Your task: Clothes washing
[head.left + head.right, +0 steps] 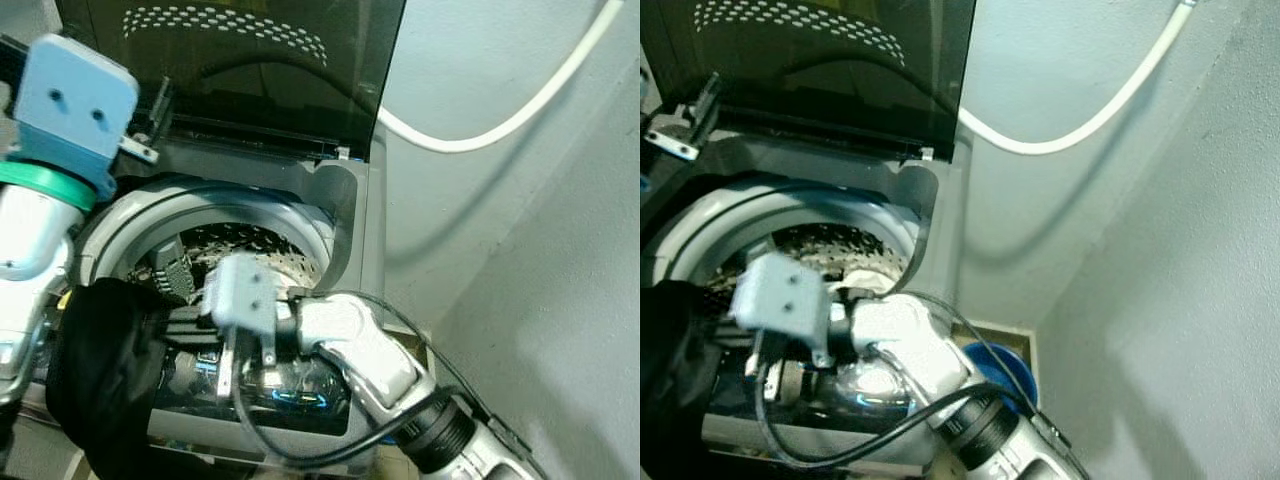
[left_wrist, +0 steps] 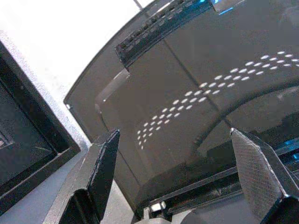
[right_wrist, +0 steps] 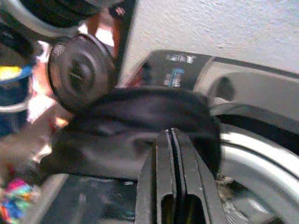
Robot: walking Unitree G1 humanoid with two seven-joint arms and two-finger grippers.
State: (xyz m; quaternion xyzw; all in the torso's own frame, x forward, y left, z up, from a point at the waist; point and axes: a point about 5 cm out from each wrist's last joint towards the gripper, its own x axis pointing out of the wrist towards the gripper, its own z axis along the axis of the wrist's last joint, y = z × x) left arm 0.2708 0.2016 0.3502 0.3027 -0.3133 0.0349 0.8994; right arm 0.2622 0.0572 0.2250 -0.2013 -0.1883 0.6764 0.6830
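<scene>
Black garment [image 1: 105, 370] draped on top-loader rim [image 1: 120, 215], lower left; right gripper [image 3: 170, 186] fingers pressed together, left gripper [image 2: 187, 172] spread — garment risked sliding outside.

A top-loading washing machine [image 1: 345, 215] in grey stands with its dark, smoked lid [image 1: 260, 60] raised upright against the back edge. Its round opening has a pale grey rim [image 1: 130, 215], and inside shows the perforated metal drum [image 1: 270, 250]. A black garment [image 1: 105, 370] lies crumpled and draped over the machine's front left edge, part of it hanging down outside the front and part reaching in over the rim toward the drum.
</scene>
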